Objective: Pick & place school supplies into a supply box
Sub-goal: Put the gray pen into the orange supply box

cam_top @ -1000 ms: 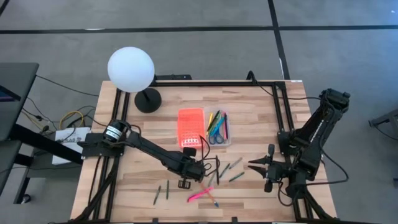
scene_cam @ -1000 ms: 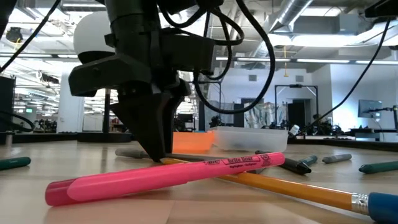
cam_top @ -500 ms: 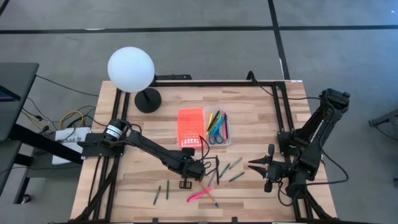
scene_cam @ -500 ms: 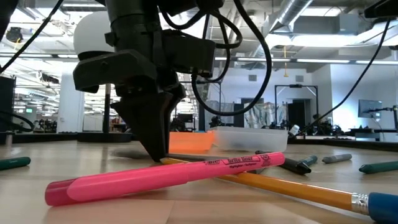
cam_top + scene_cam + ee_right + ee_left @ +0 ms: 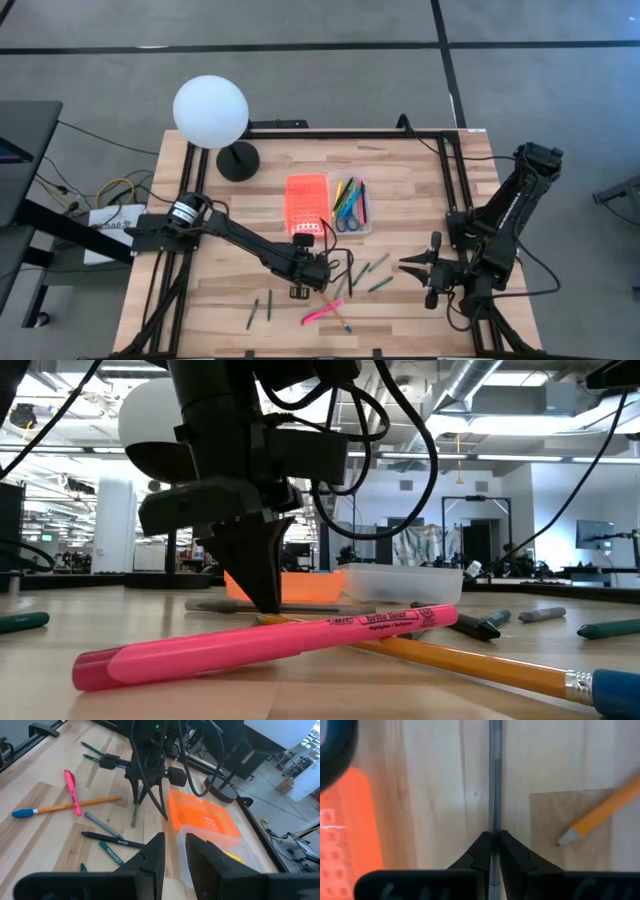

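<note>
My left gripper (image 5: 327,276) stands near the table's front middle, pointing down, shut on a thin grey pen (image 5: 494,780) that lies on the wood. Just in front of it lie a pink highlighter (image 5: 270,640) and a yellow pencil (image 5: 470,660), crossing each other. The supply box, a clear tray (image 5: 352,207) with pens and scissors inside and its orange lid (image 5: 307,203) beside it, sits at the table's middle. My right gripper (image 5: 405,265) waits at the right, open and holding nothing. My left gripper pinches the grey pen's shaft (image 5: 494,831) between its two fingertips (image 5: 479,851), one on each side. The fingers come from above, pointing steeply down. The pen lies flat on the table and runs on beyond the fingertips (image 5: 134,817).
A white globe lamp (image 5: 210,110) on a black base (image 5: 238,160) stands at the far left. Two dark pens (image 5: 260,310) lie front left, and several green and grey ones (image 5: 372,275) lie between the two grippers. Black cable loops hang beside my left gripper (image 5: 400,450).
My left gripper has shut, its fingers closing from a small gap onto the grey pen, and it has turned slightly while staying in place. The pen stays on the table.
</note>
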{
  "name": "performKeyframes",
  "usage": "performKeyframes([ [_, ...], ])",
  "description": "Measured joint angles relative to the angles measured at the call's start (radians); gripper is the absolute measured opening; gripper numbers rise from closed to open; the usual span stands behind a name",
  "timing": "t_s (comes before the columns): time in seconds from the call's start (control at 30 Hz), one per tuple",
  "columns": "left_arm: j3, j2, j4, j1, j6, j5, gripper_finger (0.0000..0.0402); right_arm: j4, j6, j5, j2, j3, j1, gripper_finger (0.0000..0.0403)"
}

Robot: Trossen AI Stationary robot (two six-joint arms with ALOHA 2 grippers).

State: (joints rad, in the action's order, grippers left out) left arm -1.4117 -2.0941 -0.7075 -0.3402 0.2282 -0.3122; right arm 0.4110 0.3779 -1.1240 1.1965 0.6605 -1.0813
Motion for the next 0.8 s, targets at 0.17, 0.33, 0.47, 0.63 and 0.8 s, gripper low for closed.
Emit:
performKeyframes([
  [0.17,-0.032,-0.007,-0.013,-0.019,-0.044,-0.084,0.0008,0.000,0.000,0.000,0.000,0.000,0.001,0.0071],
  [0.33,-0.071,-0.010,-0.023,-0.025,-0.067,-0.188,0.0006,0.000,0.000,0.000,0.000,0.000,0.001,0.0071],
  [0.47,-0.094,-0.009,-0.030,-0.027,-0.065,-0.229,0.0005,0.000,0.000,0.000,0.000,0.000,0.003,0.0071],
  [0.63,-0.135,-0.007,-0.022,-0.014,-0.031,-0.279,0.0008,0.000,0.000,0.001,0.000,0.000,0.003,0.0071],
  [0.8,-0.189,-0.005,-0.015,0.028,0.044,-0.275,0.0008,0.000,0.000,0.001,0.000,0.000,0.003,0.0071],
])
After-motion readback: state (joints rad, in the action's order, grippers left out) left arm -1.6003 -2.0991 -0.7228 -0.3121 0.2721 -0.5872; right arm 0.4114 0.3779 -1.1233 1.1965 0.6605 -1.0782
